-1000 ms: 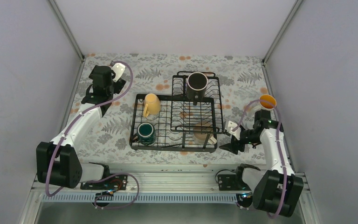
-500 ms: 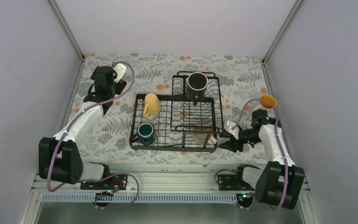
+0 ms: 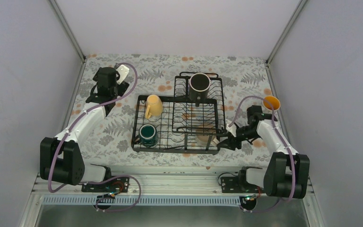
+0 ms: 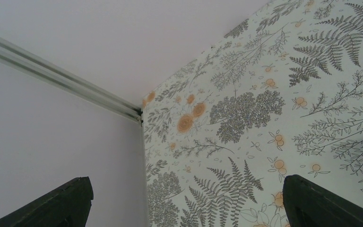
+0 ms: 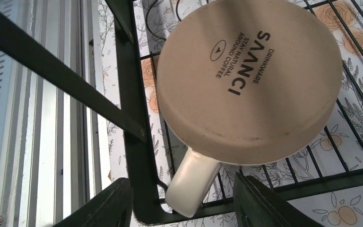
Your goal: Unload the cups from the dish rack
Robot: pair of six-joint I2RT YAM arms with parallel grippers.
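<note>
The black wire dish rack (image 3: pixel 170 144) stands mid-table. In it are a black mug (image 3: pixel 200 84) in the raised basket, a pale yellow mug (image 3: pixel 153 106), a teal mug (image 3: pixel 147 135) and an upturned cream mug (image 3: pixel 204 134). The tall white mug with orange inside (image 3: pixel 271 102) stands on the table to the right of the rack. My right gripper (image 3: pixel 224 142) is at the rack's front right corner. In the right wrist view the right gripper (image 5: pixel 182 208) is open, with the cream mug's (image 5: pixel 246 80) handle (image 5: pixel 194 182) between the fingers. My left gripper (image 3: pixel 107 91) is open and empty at the back left (image 4: pixel 184 203).
The rack's black frame bar (image 5: pixel 134 156) runs just beside the handle, between my right fingers. The metal rail (image 3: pixel 170 170) lies along the near edge. Grey walls close in the left, right and back, and the back left corner (image 4: pixel 141 116) fills the left wrist view.
My right gripper has moved only slightly left at the rack's front right corner, by the cream mug's handle. The left arm has barely shifted.
</note>
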